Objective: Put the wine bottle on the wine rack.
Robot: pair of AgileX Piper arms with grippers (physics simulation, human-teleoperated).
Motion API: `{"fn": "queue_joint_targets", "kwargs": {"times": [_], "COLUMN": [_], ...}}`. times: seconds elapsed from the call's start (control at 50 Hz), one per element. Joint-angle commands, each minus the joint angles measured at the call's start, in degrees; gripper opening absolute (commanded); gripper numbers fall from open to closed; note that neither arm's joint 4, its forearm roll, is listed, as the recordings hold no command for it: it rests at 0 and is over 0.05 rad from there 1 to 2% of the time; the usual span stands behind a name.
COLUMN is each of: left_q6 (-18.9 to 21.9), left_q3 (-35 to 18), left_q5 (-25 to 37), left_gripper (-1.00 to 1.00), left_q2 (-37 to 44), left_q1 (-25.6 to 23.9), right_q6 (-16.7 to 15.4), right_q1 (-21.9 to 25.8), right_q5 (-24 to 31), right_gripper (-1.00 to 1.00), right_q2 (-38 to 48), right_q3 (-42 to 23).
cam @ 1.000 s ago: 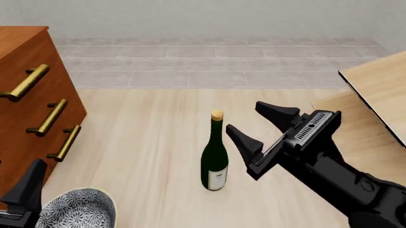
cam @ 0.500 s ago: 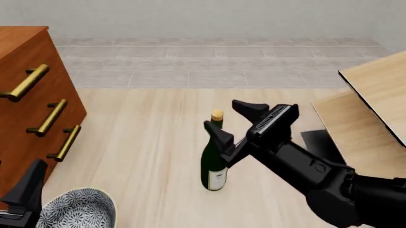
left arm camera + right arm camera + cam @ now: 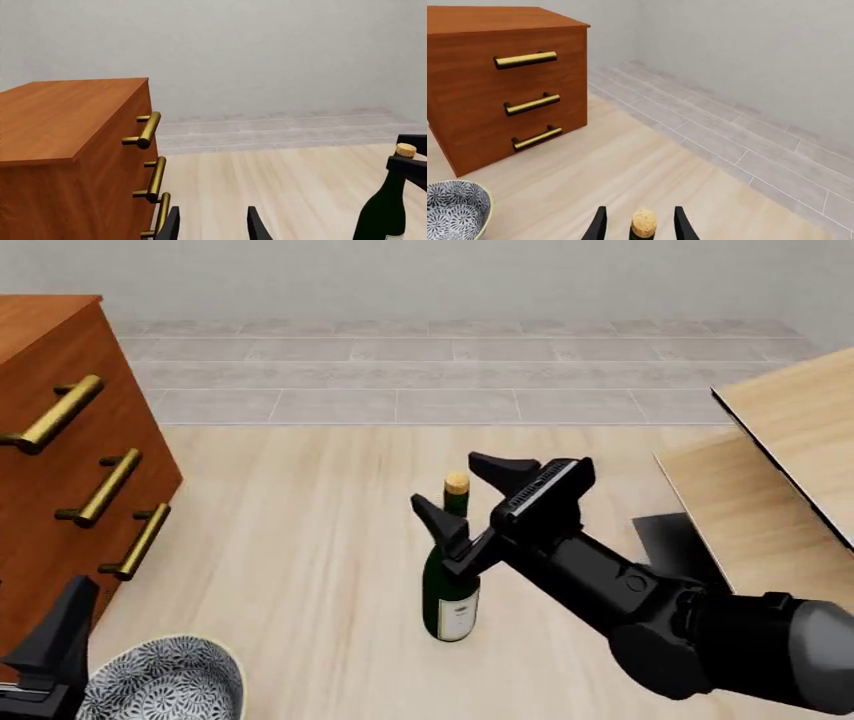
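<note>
The wine bottle [image 3: 451, 585] stands upright on the table, dark green with a gold cap and a white label. My right gripper [image 3: 467, 498] is open, with one finger on each side of the bottle's neck just below the cap; no squeeze shows. In the right wrist view the cap [image 3: 643, 222] sits between the two fingers [image 3: 599, 226]. The wine rack [image 3: 787, 430], pale slanted wood panels on a black base, stands at the right edge. My left gripper [image 3: 212, 227] is open and empty, low at the near left [image 3: 60, 640]. The bottle also shows in the left wrist view [image 3: 383, 212].
A reddish-brown drawer cabinet [image 3: 67, 460] with brass handles stands at the left. A blue-patterned bowl [image 3: 160, 680] sits at the near left beside my left gripper. The tabletop [image 3: 307, 520] is pale wood, with a tiled floor strip and a wall behind.
My right gripper has moved left and forward from beside the bottle, so its open fingers now straddle the neck. The bottle and left arm have not moved.
</note>
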Motion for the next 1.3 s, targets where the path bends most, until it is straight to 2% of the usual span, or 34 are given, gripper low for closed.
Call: {"fn": "queue_joint_targets", "kwargs": {"times": [0.02,0.14,0.16,0.66,0.9,1.1,1.24,1.3], "left_q6": [0.1,0.1,0.2,0.0,-0.3,-0.6,-0.6,-0.6], "left_q3": [-0.1,0.0,0.0,-0.4,-1.3,-1.6,-2.3,-3.0], "left_q5": [0.1,0.0,0.0,0.3,0.8,1.0,1.9,2.4], "left_gripper": [1.00,1.00,1.00,1.00,1.00,1.00,1.00,1.00], "left_q2": [0.0,0.0,0.0,0.0,0.0,0.0,0.0,0.0], "left_q1": [0.4,0.1,0.0,0.0,-0.7,-1.4,-1.9,-2.1], "right_q6": [0.2,0.0,0.0,0.3,0.1,-0.3,-0.5,0.7], "right_q1": [0.1,-0.3,-0.5,-1.4,-0.2,0.0,-2.0,-3.3], "right_q5": [-0.8,-0.6,-0.6,1.0,10.4,15.7,21.7,24.8], "right_gripper": [1.00,1.00,-1.00,-1.00,-1.00,-1.00,-1.00,-1.00], "right_q2": [1.5,0.8,0.7,-1.4,-10.7,-15.5,-20.3,-23.0], "right_q3": [-0.3,0.0,0.0,0.3,-3.3,-5.3,-8.4,-10.1]}}
